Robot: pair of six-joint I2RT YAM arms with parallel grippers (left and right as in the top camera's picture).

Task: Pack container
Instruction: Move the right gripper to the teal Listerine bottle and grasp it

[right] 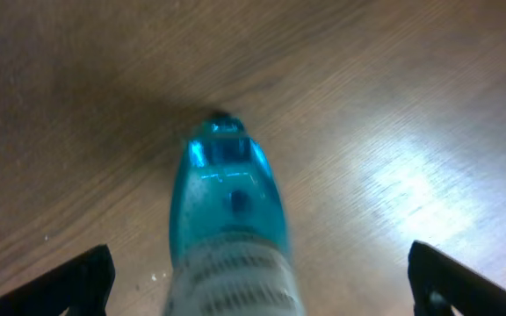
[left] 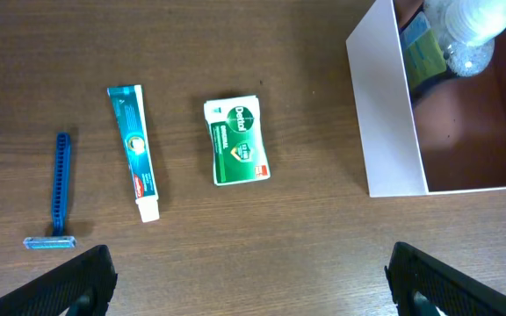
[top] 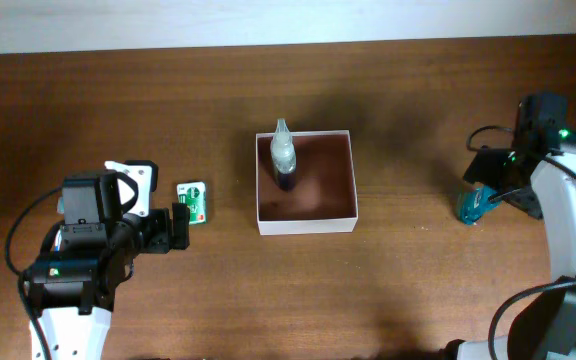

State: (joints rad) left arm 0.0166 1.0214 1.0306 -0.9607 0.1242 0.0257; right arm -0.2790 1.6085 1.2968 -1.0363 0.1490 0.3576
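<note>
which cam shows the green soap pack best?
Left wrist: the soap pack lies whole and unobstructed, label readable, between the toothpaste and the container. Overhead shows it only as a small green patch, print illegible. Right wrist misses it, showing just a blue bottle.

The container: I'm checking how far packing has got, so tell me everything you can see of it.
The container is a square, shallow, open-topped box with thin white walls that look like cardboard and a brownish-pink floor. It sits flat near the middle of the wooden table, its sides roughly square to the table's edges. Inside, in the far-left corner as seen from overhead, one clear bottle appears to stand, dark toward its base. The rest of the floor is bare. Nothing else touches it.
</note>
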